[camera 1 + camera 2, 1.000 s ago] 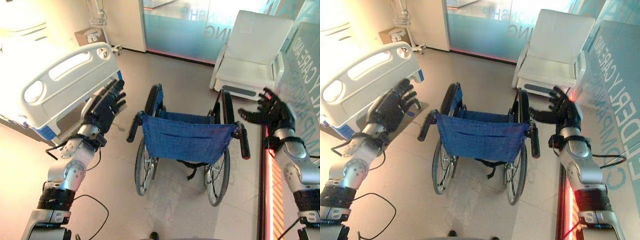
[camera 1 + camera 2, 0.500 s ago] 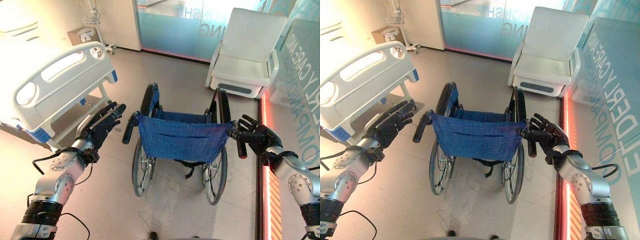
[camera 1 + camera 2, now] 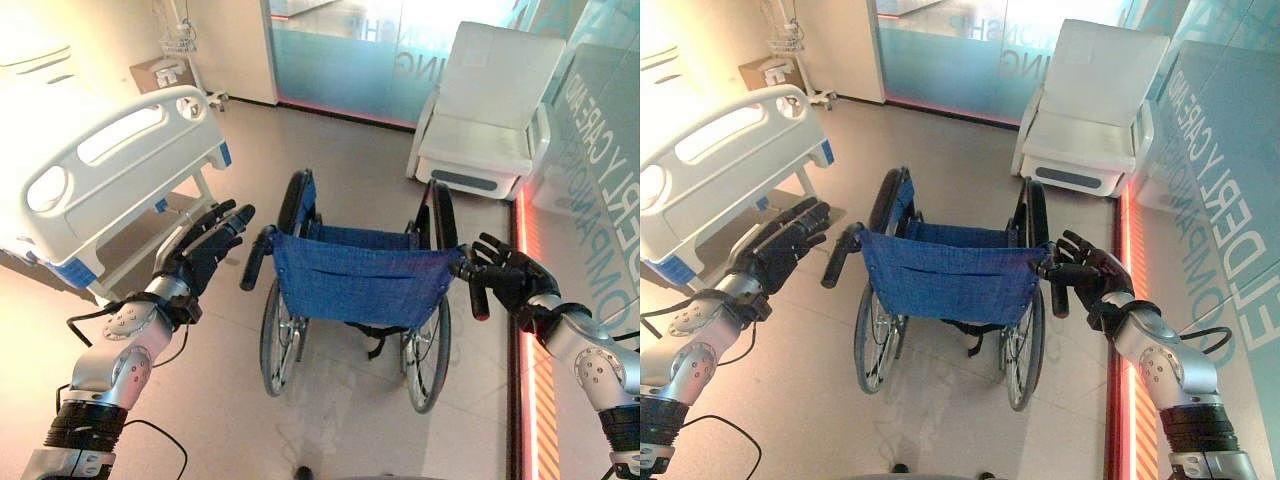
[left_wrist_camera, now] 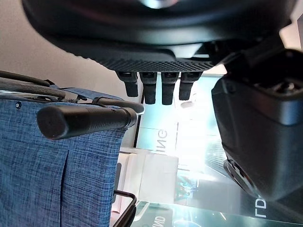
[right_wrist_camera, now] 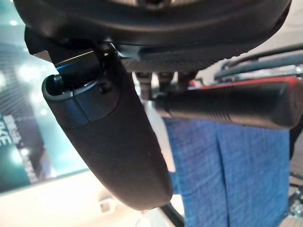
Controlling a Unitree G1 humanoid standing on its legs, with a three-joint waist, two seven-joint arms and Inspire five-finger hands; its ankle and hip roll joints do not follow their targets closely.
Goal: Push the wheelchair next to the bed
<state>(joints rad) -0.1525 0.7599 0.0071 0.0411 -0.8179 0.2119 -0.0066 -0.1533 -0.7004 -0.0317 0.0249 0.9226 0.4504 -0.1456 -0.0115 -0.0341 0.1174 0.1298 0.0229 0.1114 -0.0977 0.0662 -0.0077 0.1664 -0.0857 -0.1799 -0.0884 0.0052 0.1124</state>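
A white bed stands left of the blue wheelchair. The left hand, fingers straight, hovers beside its left handle. The right hand, fingers spread, touches its right handle.

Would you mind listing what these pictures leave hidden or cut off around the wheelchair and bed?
- Wheelchair seat and footrests: the seat partly, the footrests fully hidden behind its blue backrest in both eye views.
- Bed: cut off by the left edge of the eye views.
- Right hand contact with the push handle: unclear; the right wrist view shows the handle close against the fingers.

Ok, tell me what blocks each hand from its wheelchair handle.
Nothing visible does. The left hand is open beside the left push handle, open air between them. The right hand is open at the right push handle, not closed around it.
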